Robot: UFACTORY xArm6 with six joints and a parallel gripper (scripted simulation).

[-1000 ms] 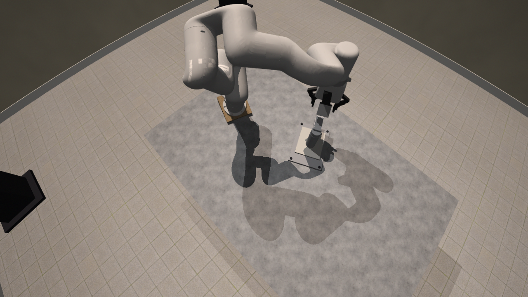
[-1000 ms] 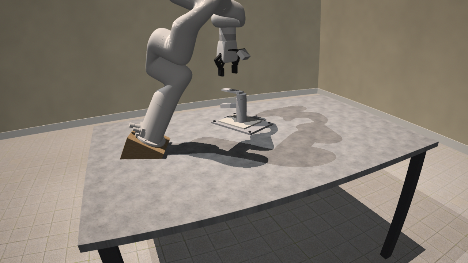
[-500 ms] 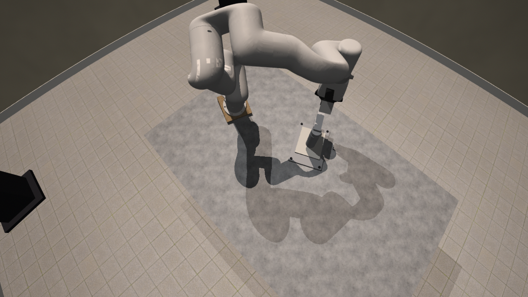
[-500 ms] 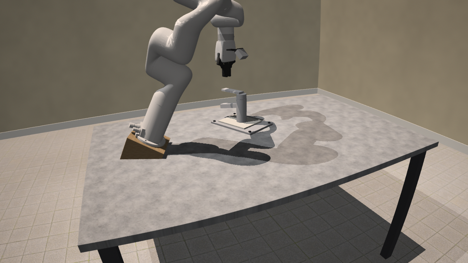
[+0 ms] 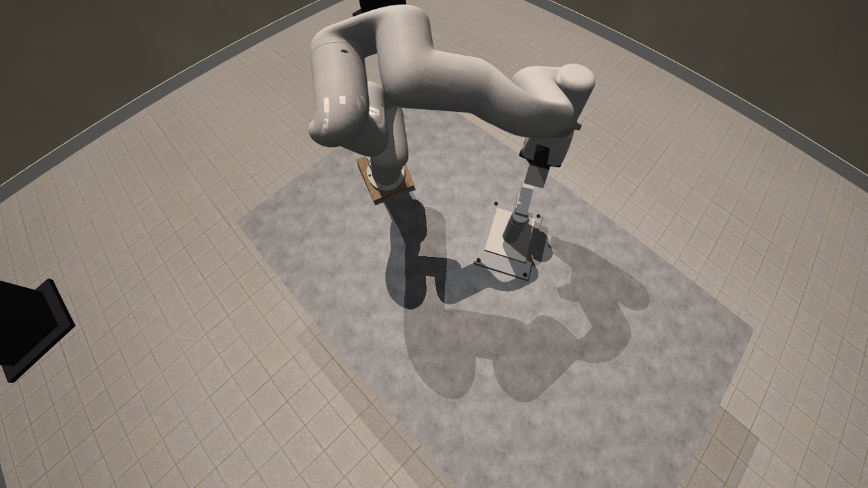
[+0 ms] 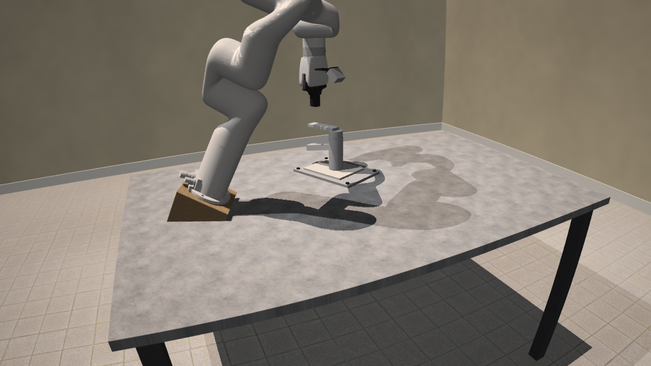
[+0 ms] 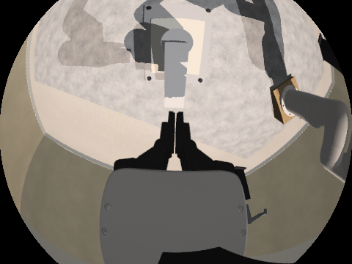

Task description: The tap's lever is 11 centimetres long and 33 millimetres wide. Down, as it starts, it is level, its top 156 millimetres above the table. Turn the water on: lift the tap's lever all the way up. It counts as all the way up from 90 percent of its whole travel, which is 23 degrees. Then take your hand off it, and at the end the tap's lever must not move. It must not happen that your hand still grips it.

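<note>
Hanging over the flat grey metal tap lever [image 6: 324, 126], our black two-finger gripper [image 6: 315, 100] has its fingers pressed together on nothing, and a gap of air shows between its tip and the lever. We see the lever lying level atop the grey cylindrical tap body [image 6: 335, 152], its long axis running from the body out toward the back wall, with the free end on the left in the exterior view. In the wrist view the lever [image 7: 175, 75] points straight at the fingertips. A short spout sits below the lever, pointing the same way. The tap stands on a square pale base plate [image 6: 359, 178] bolted to the mottled grey table [image 6: 282, 259], which has black legs. Beige floor tiles and olive walls surround it.
</note>
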